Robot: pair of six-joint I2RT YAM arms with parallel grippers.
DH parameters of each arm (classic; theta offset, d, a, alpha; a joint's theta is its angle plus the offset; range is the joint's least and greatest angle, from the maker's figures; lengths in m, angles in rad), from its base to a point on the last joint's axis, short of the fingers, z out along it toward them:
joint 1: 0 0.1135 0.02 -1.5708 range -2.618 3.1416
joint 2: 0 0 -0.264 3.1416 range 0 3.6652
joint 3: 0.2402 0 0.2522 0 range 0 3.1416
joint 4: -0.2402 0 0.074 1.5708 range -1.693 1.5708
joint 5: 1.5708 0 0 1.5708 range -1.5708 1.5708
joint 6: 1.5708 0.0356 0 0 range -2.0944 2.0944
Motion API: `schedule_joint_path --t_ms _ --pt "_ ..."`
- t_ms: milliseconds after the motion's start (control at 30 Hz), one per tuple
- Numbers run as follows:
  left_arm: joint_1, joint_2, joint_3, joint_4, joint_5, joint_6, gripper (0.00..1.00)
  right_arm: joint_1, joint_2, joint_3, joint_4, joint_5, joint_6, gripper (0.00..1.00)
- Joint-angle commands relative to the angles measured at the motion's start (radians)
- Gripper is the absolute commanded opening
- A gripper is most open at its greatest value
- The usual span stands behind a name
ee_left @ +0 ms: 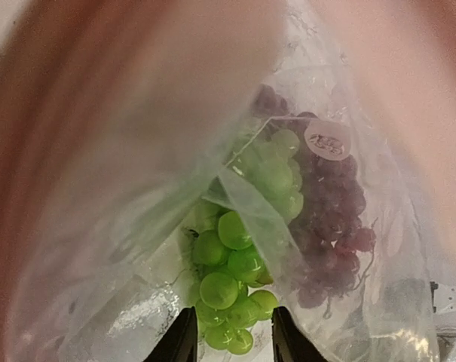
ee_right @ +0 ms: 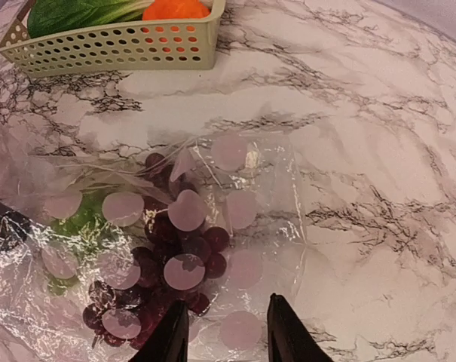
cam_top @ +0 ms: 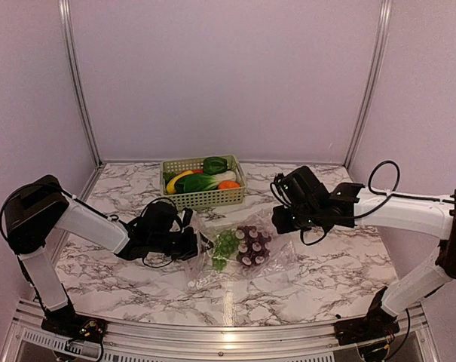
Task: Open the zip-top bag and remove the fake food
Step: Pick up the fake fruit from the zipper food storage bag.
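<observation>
**Top view.** The bag (cam_top: 239,270) lies flat on the table (cam_top: 325,264), just in front of the basket (cam_top: 205,197). Green grapes (cam_top: 224,247) and purple grapes (cam_top: 252,247) sit side by side inside it. The basket holds leafy, yellow, orange and red pieces, so the two bunches look like the last food to get out. The left gripper (cam_top: 191,245) is at the bag's left edge. The right gripper (cam_top: 276,221) hangs over its right end.

**Left wrist.** The left gripper (ee_left: 233,343) has its fingers parted, with nothing plainly pinched between them. The film of the bag (ee_left: 137,249) fills the view, partly blurred from closeness. Behind it are the green grapes (ee_left: 228,271), nearest the fingers, and the purple grapes (ee_left: 329,219) beyond. Whether the mouth is open on this side I cannot tell.

**Right wrist.** The right gripper (ee_right: 228,332) is also parted and empty, above the bag's (ee_right: 250,181) near edge. The purple grapes (ee_right: 175,256) lie in the middle, the green grapes (ee_right: 77,222) to their left, and the basket (ee_right: 122,49) is well beyond.

**Doing it well.** I judge the step to be a fresh grip for getting the bunches out. The film is slick and crinkly, so each claw should take a single layer at an edge, clear of the grapes. One claw should hold the mouth side while the other lifts the closed end slowly, so the bunches slide out rather than jam in a fold. Pinching both layers would shut the mouth.
</observation>
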Motion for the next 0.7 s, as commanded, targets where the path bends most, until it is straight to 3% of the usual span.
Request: schedule_joint_path --t_ms 0,200,667 --pt "-0.018 0.035 0.044 0.009 -0.001 0.024 0.38 0.037 0.011 0.078 -0.011 0.051 0.005 0.36" --pt "-0.041 0.074 0.118 -0.067 -0.022 0.089 0.49 0.015 0.072 0.039 0.101 -0.05 -0.003 0.37" --pt "-0.142 0.191 0.393 -0.505 -0.24 0.32 0.69 -0.041 0.133 -0.087 0.228 -0.104 0.028 0.37"
